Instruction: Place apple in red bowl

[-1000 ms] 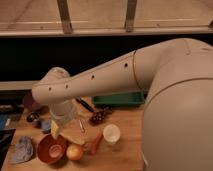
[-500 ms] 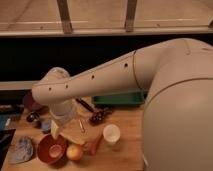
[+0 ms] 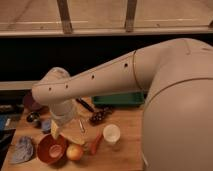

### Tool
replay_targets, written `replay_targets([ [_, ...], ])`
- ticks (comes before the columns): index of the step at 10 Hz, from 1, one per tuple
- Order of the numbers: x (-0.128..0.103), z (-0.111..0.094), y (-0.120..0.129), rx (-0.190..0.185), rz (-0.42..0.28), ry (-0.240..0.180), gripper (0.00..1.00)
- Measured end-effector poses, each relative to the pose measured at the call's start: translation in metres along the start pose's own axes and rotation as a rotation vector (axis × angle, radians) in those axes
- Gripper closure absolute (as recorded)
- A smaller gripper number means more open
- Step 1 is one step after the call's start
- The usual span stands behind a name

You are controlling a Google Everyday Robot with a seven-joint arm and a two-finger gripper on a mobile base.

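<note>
The apple [image 3: 74, 151] is a small round yellow-orange fruit. It lies on the wooden table [image 3: 127, 150] just right of the red bowl [image 3: 51, 149]. The bowl is round and reddish-brown with a paler circle at its bottom, and nothing lies in it. My gripper [image 3: 64, 131] hangs from the white arm [image 3: 100, 80] well above the bowl and the apple. Its pale fingers [image 3: 55, 129] point down at the table. It does not touch the apple.
A thin orange carrot-like thing [image 3: 95, 144] lies right of the apple. A white cup [image 3: 111, 134] stands beyond it. A dark purple bowl [image 3: 33, 102] is at the back left. A green tray [image 3: 120, 99] is at the back. A grey-blue cloth [image 3: 22, 149] lies at the far left.
</note>
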Motion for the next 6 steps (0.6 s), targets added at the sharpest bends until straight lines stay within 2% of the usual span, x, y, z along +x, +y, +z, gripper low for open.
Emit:
replay_targets([
  [4, -0.0007, -0.0017, -0.001, 0.004, 0.001, 0.002, 0.2],
  [5, -0.0039, -0.0051, -0.0052, 0.018, 0.007, 0.012, 0.2],
  [6, -0.0055, -0.0065, -0.0072, 0.014, 0.013, 0.018, 0.2],
])
